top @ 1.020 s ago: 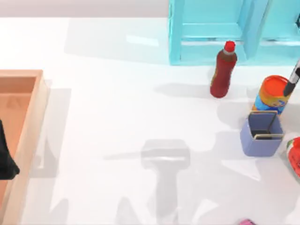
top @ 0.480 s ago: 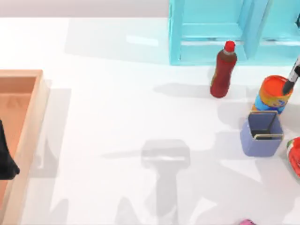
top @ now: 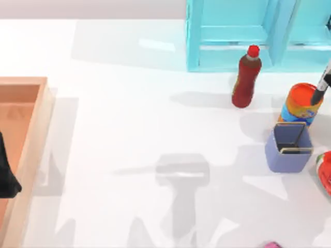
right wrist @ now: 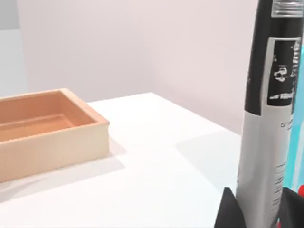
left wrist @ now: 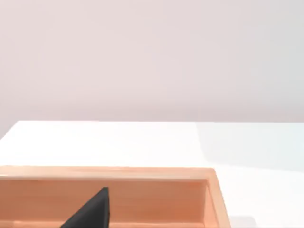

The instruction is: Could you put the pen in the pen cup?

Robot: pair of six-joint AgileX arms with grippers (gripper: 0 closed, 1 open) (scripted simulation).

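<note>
The pen (top: 322,85), black with a white middle, hangs tilted at the table's right edge, its tip over the orange-lidded can (top: 301,105). In the right wrist view the pen (right wrist: 268,118) stands close and upright, and my right gripper (right wrist: 259,211) is shut on it, a dark finger (right wrist: 230,210) on each side. The periwinkle square pen cup (top: 288,148) with its thin divider stands on the table just in front of the can, nearer than the pen's tip. My left arm (top: 6,173) is parked over the wooden tray at the left edge.
A dark red bottle with a red cap (top: 246,77) stands left of the can. A teal shelf unit (top: 232,36) lines the back right. The wooden tray (top: 31,134) occupies the left. A red object (top: 326,173) lies right of the cup.
The pen's tip has crept a little toward the far side over the orange can. Nothing else has moved.
</note>
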